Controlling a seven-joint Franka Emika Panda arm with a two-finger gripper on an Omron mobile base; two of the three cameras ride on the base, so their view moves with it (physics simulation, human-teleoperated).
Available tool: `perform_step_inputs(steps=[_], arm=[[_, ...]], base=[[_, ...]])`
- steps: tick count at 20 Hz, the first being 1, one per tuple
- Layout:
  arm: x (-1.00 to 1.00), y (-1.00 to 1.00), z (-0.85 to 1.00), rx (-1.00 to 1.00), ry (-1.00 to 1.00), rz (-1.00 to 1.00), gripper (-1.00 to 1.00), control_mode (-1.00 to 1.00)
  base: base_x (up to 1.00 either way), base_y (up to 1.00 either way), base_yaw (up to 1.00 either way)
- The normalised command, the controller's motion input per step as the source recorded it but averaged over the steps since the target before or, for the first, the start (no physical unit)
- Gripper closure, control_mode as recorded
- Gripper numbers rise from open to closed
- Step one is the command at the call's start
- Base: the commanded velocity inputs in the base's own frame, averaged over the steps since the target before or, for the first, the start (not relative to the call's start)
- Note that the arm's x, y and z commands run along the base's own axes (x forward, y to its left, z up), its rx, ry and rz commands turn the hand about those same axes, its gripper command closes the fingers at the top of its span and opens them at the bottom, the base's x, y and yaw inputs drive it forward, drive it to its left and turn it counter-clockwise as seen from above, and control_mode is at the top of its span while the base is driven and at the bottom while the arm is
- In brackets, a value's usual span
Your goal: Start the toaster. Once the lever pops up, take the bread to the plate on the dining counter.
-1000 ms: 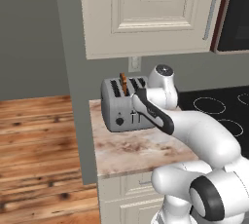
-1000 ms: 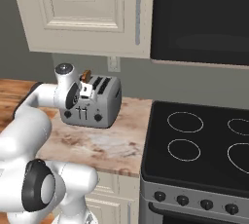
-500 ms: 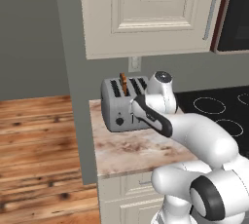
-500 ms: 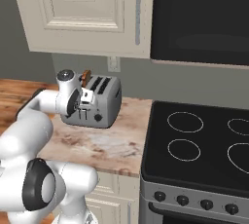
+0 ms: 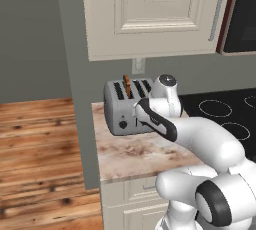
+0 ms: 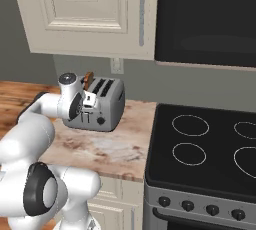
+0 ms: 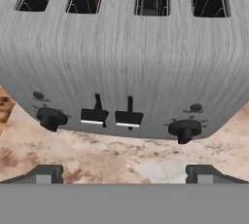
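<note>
Marbled stone countertop (image 5: 135, 154) carries grey-silver four-slot toaster (image 7: 121, 62); tan-brown bread slice (image 5: 127, 85) is seated in 2nd slot. Gripper (image 7: 124, 172) is spread wide, nothing grasped, facing toaster front.

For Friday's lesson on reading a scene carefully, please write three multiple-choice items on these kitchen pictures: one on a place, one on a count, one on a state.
1. Where does the bread sit?
A. in a slot of the toaster
B. flat on the stovetop
C. on the wooden floor

2. How many black round knobs are on the toaster's front?
A. one
B. two
C. four

3. How does the gripper stand?
A. shut on the bread
B. shut on a knob
C. open, holding nothing

Answers:
1. A: in the left base view the brown slice stands up out of a toaster slot.
2. B: the hand view shows one knob near each end of the front, with two levers between them.
3. C: in the hand view the two fingertips stand far apart, in front of the toaster, with nothing between them.
</note>
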Motion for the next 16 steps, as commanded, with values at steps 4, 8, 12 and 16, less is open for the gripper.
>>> perform_step_inputs(steps=[4,8,12,16], arm=[[0.03,0.0,0.0,0.0,0.0,-0.02,-1.0,-1.0],[0.09,0.0,0.0,0.0,0.0,-0.03,-1.0,-1.0],[0.18,0.0,0.0,0.0,0.0,-0.04,-1.0,-1.0],[0.19,0.0,0.0,0.0,0.0,-0.04,-1.0,-1.0]], base=[[0.0,0.0,0.0],[0.0,0.0,0.0],[0.0,0.0,0.0],[0.0,0.0,0.0]])
